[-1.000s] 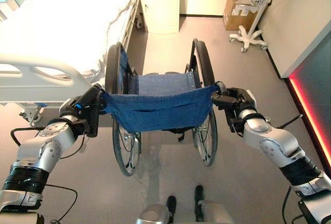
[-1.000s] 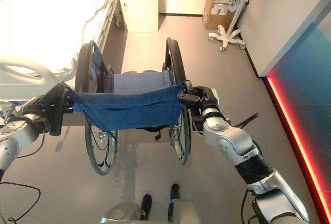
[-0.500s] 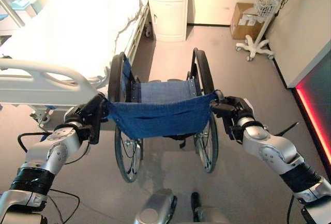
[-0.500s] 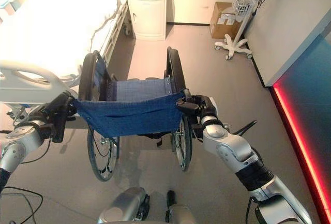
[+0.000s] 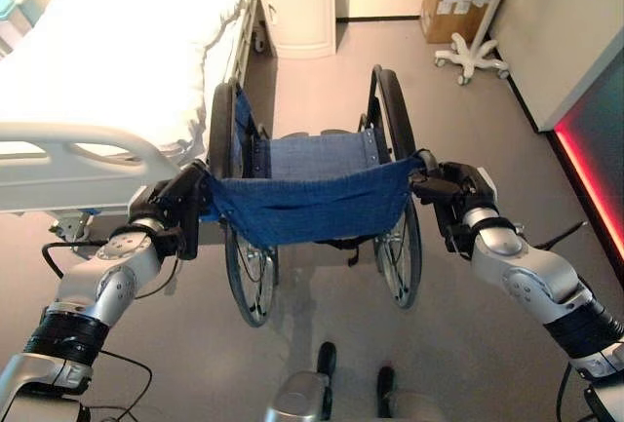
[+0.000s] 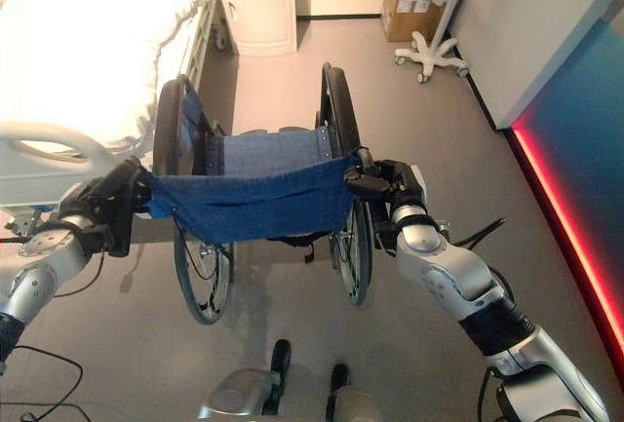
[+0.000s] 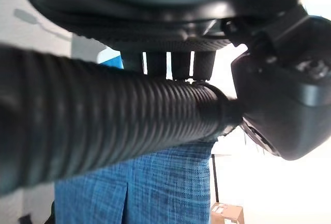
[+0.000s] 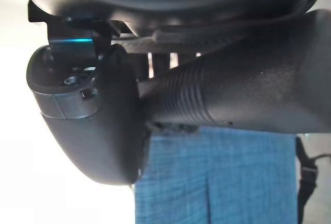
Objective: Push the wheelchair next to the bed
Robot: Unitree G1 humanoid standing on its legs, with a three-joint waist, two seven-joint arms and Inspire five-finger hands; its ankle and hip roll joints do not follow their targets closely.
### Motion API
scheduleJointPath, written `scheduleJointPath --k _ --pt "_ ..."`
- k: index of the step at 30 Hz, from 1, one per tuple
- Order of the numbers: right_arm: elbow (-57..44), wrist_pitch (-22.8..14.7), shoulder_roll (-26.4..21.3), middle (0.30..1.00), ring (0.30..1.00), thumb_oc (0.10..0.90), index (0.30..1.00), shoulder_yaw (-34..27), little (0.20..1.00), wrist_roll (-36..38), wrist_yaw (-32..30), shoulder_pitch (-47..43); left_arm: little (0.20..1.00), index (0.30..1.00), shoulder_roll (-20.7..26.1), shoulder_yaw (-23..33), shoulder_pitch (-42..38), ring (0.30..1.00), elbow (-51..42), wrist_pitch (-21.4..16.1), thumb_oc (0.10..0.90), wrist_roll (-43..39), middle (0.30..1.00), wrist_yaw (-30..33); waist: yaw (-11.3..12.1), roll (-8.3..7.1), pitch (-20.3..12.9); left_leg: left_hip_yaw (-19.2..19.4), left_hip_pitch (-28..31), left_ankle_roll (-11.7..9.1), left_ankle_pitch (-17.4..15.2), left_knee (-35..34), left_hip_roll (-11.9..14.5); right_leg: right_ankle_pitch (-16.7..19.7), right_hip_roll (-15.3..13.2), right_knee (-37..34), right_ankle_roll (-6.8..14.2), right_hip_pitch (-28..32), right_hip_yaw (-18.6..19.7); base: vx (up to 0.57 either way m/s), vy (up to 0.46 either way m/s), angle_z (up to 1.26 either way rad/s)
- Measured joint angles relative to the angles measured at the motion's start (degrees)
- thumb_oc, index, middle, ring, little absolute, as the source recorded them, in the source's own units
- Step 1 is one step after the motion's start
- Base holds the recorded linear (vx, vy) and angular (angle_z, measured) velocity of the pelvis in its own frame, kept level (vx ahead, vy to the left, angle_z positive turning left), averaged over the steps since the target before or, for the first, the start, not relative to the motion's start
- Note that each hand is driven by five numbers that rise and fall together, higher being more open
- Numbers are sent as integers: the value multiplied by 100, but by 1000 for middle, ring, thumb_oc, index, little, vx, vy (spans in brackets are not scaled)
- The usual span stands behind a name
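Hands [image 5: 180, 203] [image 5: 450, 191] apparently clamp the wheelchair [image 5: 310, 203] handles.

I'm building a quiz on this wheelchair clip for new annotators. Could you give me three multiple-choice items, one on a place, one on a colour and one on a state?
1. Where is the bed relative to the wheelchair?
A. On the robot's left, B. On the robot's right, C. Behind the robot

2. What colour is the wheelchair's fabric backrest?
A. Red, B. Blue, C. Green

3. What are the left hand and right hand doing?
A. Hanging open beside the wheels, B. Both curled round the push handles, C. One resting on the bed

Answers:
1. A, the bed sits left of the wheelchair in both eye views.
2. B, the cloth is blue in every view.
3. B, each wrist view shows fingers wrapped on a ribbed grip, as on the left push handle and right push handle.
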Motion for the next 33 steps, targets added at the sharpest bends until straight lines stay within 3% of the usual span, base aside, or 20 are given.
scheduleJointPath --k 6,25,30,33 --pt "-109 -56 176 300 300 400 300 -204 300 -213 0 311 300 300 -36 2 -23 300 -21 6 400 6 300 34 -114 -18 -18 11 81 0 0 -37 -110 183 -116 -539 262 311 35 32 41 -2" --pt "-118 -168 167 300 300 400 300 -245 300 -217 3 419 300 300 -47 -14 -57 300 -158 119 400 464 300 36 -122 -25 -20 -7 181 8 -2 -188 -166 203 -137 -759 276 417 160 60 67 -1" --pt "-107 -168 200 300 300 400 300 -240 300 -213 -1 456 300 300 -18 -12 -96 300 -153 234 400 459 300 36 -107 -79 20 4 309 126 -77 -160 -205 276 -154 -523 448 439 73 110 56 1" --pt "-64 -167 364 300 300 400 300 -215 300 -223 -56 456 300 300 54 -13 -109 300 -147 342 400 462 300 36 -74 -131 103 37 421 250 -168 -56 -178 199 -149 -220 375 364 -205 199 1 -6"
